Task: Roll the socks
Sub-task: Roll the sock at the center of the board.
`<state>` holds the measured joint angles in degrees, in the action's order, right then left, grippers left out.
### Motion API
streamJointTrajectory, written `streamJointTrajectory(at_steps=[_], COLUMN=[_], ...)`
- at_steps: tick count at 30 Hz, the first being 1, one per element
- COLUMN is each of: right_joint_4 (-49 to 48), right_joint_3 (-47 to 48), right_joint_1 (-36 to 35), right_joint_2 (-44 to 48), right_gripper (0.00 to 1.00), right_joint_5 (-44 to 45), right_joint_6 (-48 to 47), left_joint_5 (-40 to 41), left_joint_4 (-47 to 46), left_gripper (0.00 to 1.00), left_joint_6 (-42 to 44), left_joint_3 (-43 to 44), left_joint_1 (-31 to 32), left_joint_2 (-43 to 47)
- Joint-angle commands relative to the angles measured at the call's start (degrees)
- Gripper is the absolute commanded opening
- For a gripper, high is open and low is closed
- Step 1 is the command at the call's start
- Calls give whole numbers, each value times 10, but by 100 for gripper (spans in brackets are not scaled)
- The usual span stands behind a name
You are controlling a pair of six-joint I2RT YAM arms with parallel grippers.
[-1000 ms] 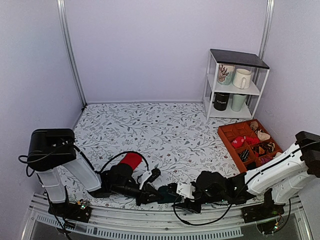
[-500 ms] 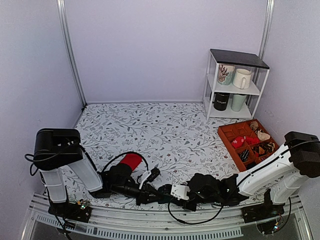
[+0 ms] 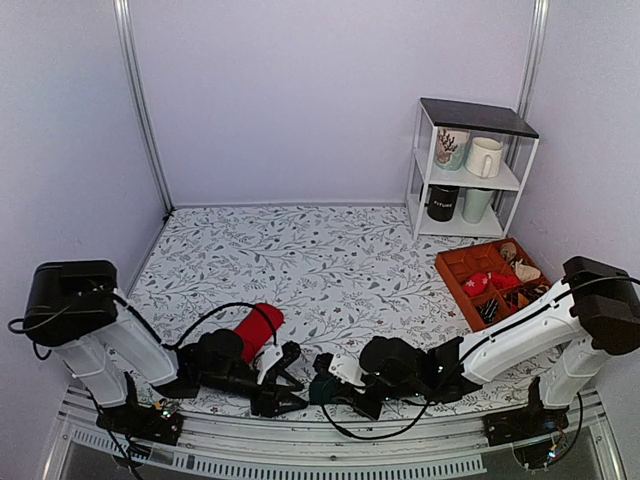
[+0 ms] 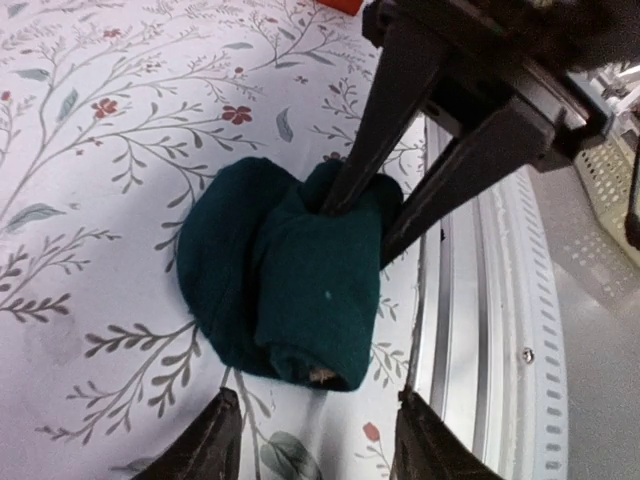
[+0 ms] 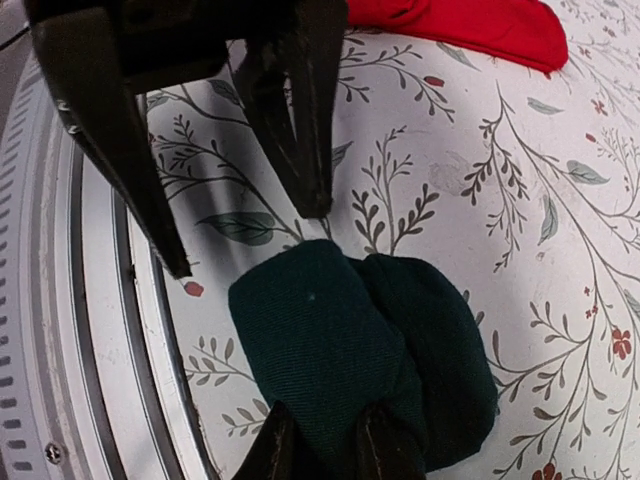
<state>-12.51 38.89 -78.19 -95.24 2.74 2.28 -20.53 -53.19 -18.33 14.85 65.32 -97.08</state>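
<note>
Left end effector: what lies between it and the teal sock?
Only a narrow strip of floral tablecloth separates the open left end effector from the teal sock, shown in the left wrist view.

Teal sock [image 4: 290, 290] is bunched into a chunky dark roll right at the near edge of the desk [image 3: 330, 260], one end pinched in my right pincer [image 4: 355, 225]. Red sock [image 3: 255, 328] lies stretched out, unrolled, just left and slightly farther back.

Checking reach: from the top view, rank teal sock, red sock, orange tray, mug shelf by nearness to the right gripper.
1. teal sock, held by the right gripper
2. red sock, left
3. orange tray, right
4. mug shelf, far right
</note>
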Motion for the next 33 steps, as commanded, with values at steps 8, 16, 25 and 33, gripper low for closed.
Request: streamJointTrajectory(at_steps=[8,16,25,33], right_joint_4=[216,241,257,261], right_joint_3=[57,80,90,92], right_joint_1=[27,32,41,44], right_joint_2=[-54,-64,-78,-82], right_gripper=[17,17,17,16], right_joint_5=[-140,-152,-165,-170], right_joint_6=[126,125,131,139], left_joint_5=[104,102,106,97], left_joint_4=[72,9,-4,-24], left_gripper=[97,96,81,44], left_joint_6=[193,224,224,225], left_joint_3=[25,48,65,67], left_joint_1=[48,53,62,63], left_joint_2=[80,-8,-35,-50])
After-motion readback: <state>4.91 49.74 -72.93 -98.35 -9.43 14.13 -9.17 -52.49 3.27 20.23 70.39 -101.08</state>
